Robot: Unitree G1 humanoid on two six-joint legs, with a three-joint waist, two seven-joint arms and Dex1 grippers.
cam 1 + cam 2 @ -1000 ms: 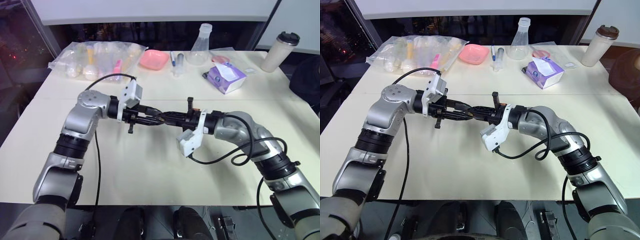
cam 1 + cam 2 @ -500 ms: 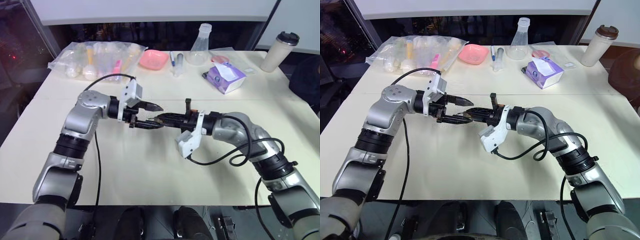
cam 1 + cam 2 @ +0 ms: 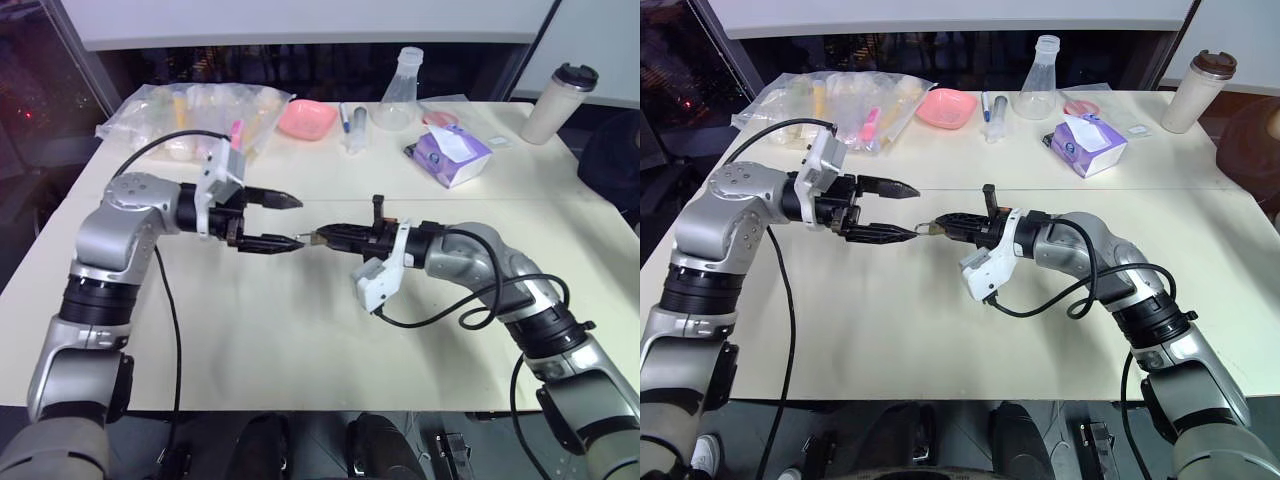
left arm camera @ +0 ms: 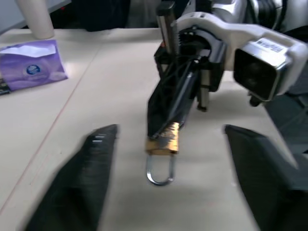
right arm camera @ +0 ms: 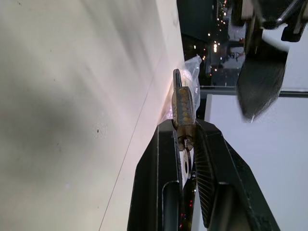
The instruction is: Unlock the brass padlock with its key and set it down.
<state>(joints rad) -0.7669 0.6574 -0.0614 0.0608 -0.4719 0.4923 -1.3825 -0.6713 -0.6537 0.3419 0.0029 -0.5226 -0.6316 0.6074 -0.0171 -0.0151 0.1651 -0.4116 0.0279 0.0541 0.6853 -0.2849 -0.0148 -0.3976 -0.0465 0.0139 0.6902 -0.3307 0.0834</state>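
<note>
The brass padlock point(image 4: 163, 143) is pinched by its body at the tips of my right gripper point(image 3: 322, 238), held above the table point(image 3: 300, 340) with its silver shackle point(image 4: 160, 171) pointing toward my left gripper. In the right wrist view the padlock point(image 5: 183, 108) stands between the shut fingers, and a small silvery ringed piece, apparently the key point(image 5: 186, 166), sits just behind it between them. My left gripper point(image 3: 290, 222) hovers a short way to the left of the padlock, open and empty, with its fingers point(image 4: 82, 178) spread to either side of the lock.
Along the far edge of the table are a clear bag of small items point(image 3: 190, 115), a pink dish point(image 3: 307, 118), a glass flask point(image 3: 398, 100), a purple tissue pack point(image 3: 452, 152) and a lidded cup point(image 3: 560, 100).
My left gripper was shut against the right gripper's tips; it has opened and drawn back to the left. The padlock stays in the right gripper, which has not moved.
</note>
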